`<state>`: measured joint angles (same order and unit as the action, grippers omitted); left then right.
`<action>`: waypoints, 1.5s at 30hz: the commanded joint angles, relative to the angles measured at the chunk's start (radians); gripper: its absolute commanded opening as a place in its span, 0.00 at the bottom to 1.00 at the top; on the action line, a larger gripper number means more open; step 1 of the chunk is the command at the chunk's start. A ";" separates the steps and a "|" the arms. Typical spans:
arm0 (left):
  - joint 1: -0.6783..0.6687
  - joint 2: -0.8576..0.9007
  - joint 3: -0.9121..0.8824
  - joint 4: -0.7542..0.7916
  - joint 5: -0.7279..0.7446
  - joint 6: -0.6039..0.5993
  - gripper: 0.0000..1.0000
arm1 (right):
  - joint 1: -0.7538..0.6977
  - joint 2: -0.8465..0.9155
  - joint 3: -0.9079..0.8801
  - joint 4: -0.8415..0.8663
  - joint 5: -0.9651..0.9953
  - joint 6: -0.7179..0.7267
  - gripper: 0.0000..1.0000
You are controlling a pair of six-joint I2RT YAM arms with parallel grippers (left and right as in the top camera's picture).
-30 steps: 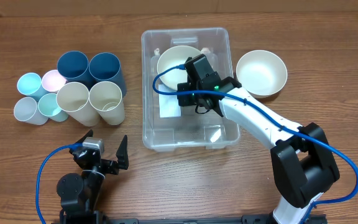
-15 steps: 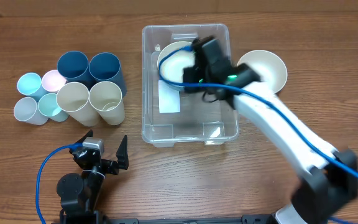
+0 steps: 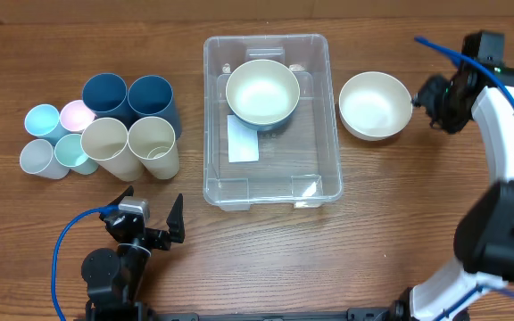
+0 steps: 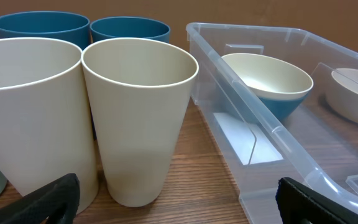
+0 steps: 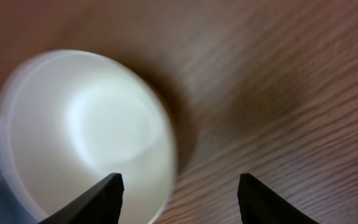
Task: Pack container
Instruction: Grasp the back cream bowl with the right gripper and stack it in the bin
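- At the middle of the tabletop (image 3: 391, 232), toward the far edge, I see the container (image 3: 279, 169): a clear bin with rounded corners, long side running away from me, upright and open.
- Inside it, at the far end, sit two nested bowls, a cream one inside a blue one, mouth up.
- A white label (image 3: 243, 140) lies on the bin's base, just nearer than those bowls and partly tucked under their edge as seen from overhead.
- Right of the bin, on the wood and not touching it, stands a cream bowl (image 3: 376, 104), mouth up.
- Right gripper (image 5: 182, 199): jaws apart. It hangs just beside the cream bowl's right rim. From the wrist camera one finger overlaps the bowl, the other is over bare wood. I cannot tell whether it touches the rim.
- Left gripper (image 3: 150, 209): jaws wide apart, low at the near left, facing the cups and the bin's left wall.
- Left of the bin, a tight cluster: two dark blue cups (image 3: 107, 96) at the back, two cream cups (image 3: 153, 140) in front of them, and small pastel cups (image 3: 56, 134) further left.
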<state>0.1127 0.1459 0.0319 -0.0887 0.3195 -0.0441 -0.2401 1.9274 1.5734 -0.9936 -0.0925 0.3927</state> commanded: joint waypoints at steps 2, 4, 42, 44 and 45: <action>-0.004 -0.010 -0.009 0.004 0.014 0.015 1.00 | -0.010 0.115 -0.008 -0.001 -0.119 -0.004 0.60; -0.004 -0.010 -0.009 0.004 0.014 0.015 1.00 | -0.001 0.142 -0.008 0.013 -0.122 -0.008 0.60; -0.004 -0.010 -0.009 0.004 0.014 0.015 1.00 | 0.670 -0.019 -0.001 0.389 0.189 -0.087 0.04; -0.004 -0.010 -0.009 0.004 0.014 0.015 1.00 | 0.669 -0.015 -0.001 0.411 0.189 -0.089 0.09; -0.004 -0.010 -0.009 0.004 0.014 0.015 1.00 | 0.669 -0.016 0.000 0.419 0.189 -0.106 0.22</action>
<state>0.1127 0.1459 0.0315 -0.0887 0.3195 -0.0441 0.4316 1.9408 1.5612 -0.6048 0.0887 0.3080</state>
